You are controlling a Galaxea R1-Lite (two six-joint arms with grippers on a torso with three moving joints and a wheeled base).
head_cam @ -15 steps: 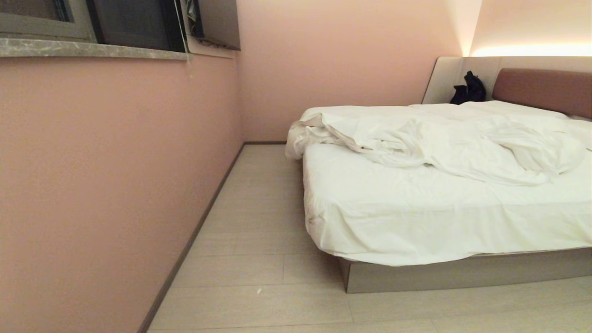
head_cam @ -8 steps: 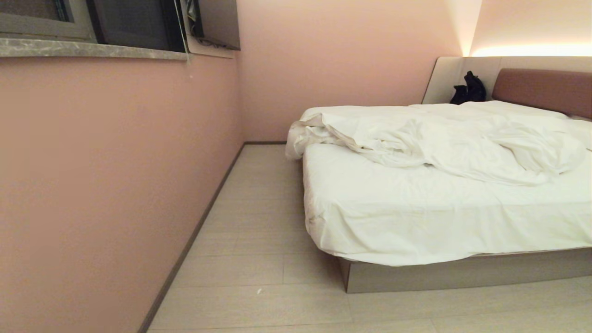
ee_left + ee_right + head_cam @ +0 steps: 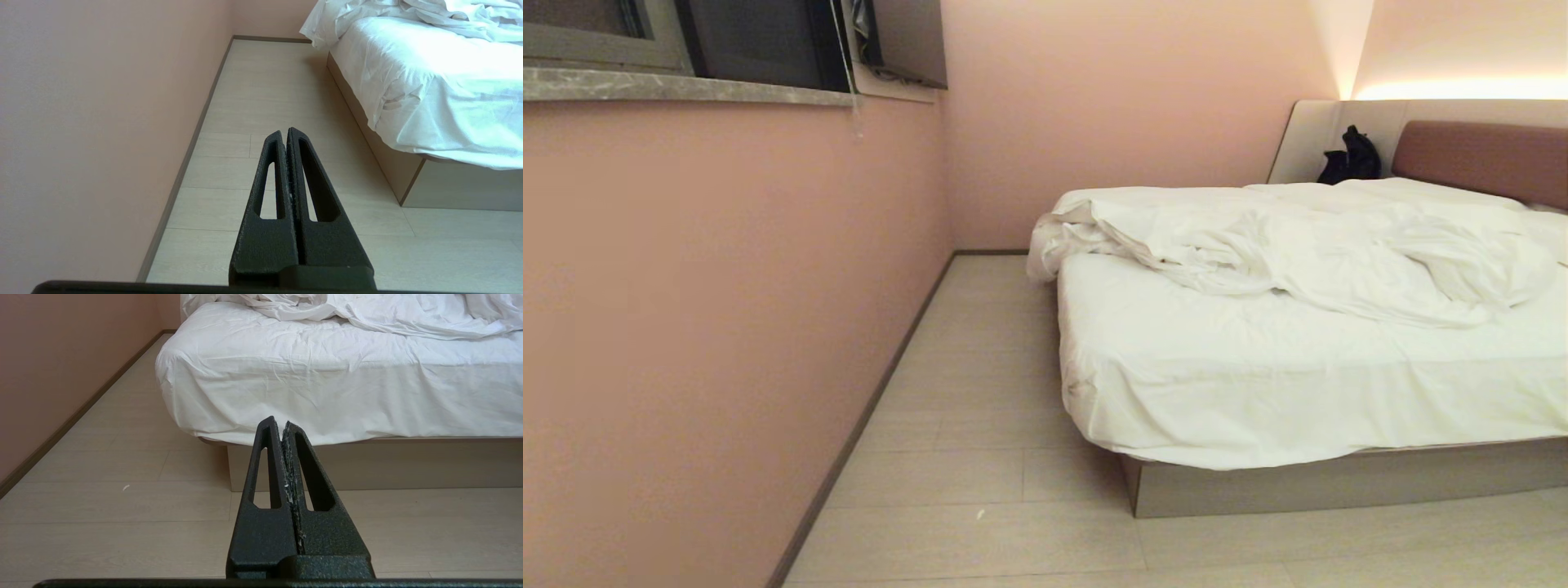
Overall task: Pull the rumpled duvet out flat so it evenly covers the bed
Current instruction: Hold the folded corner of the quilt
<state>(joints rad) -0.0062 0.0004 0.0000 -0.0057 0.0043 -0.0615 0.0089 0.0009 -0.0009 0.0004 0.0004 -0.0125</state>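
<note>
The duvet [image 3: 1307, 253] lies bunched in a wrinkled white heap across the far half of the bed [image 3: 1323, 482], one end spilling over the bed's left side. The near half of the mattress shows only the smooth white sheet [image 3: 1258, 376]. My left gripper [image 3: 284, 132] is shut and empty, held level and pointing toward the strip of floor between wall and bed, well short of the duvet [image 3: 429, 12]. My right gripper [image 3: 278, 421] is shut and empty too, pointing at the bed's foot end, with the duvet [image 3: 367, 310] far beyond it. Neither arm appears in the head view.
A pink wall [image 3: 686, 327] runs close along the left, leaving a strip of pale wood floor [image 3: 980, 392] beside the bed. A dark bag [image 3: 1352, 157] sits by the reddish-brown headboard [image 3: 1486, 159]. A window ledge [image 3: 686, 88] juts out high on the left.
</note>
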